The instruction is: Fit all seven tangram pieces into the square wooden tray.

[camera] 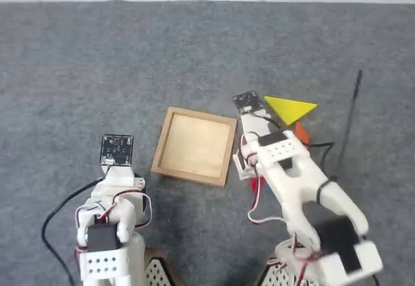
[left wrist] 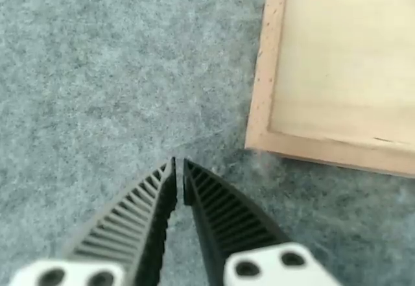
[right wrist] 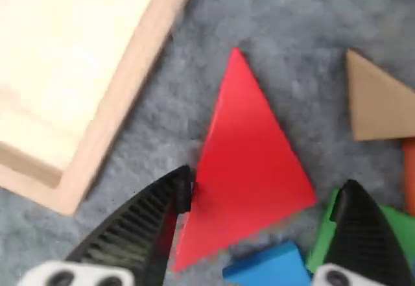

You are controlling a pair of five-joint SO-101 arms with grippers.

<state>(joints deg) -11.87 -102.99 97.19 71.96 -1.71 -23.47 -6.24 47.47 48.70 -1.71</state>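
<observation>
The square wooden tray [camera: 194,144] lies empty in the middle of the grey mat. My right arm [camera: 280,151] hangs just beyond the tray's right side. Its gripper [right wrist: 266,195] is open, low over a red triangle [right wrist: 249,163] that lies between the fingers next to the tray rim [right wrist: 123,85]. Around the red triangle lie a tan triangle [right wrist: 376,107], a blue piece [right wrist: 266,270], a green piece [right wrist: 321,247] and an orange piece [right wrist: 408,176]. A yellow triangle [camera: 290,109] and the orange piece [camera: 301,132] lie past the arm. My left gripper [left wrist: 179,164] is shut and empty beside the tray's corner [left wrist: 259,104].
The left arm [camera: 117,153] stands to the left of the tray. A thin black rod [camera: 350,120] stands at the right, with cables trailing by both arm bases. Grey mat stretches open behind and to the left of the tray.
</observation>
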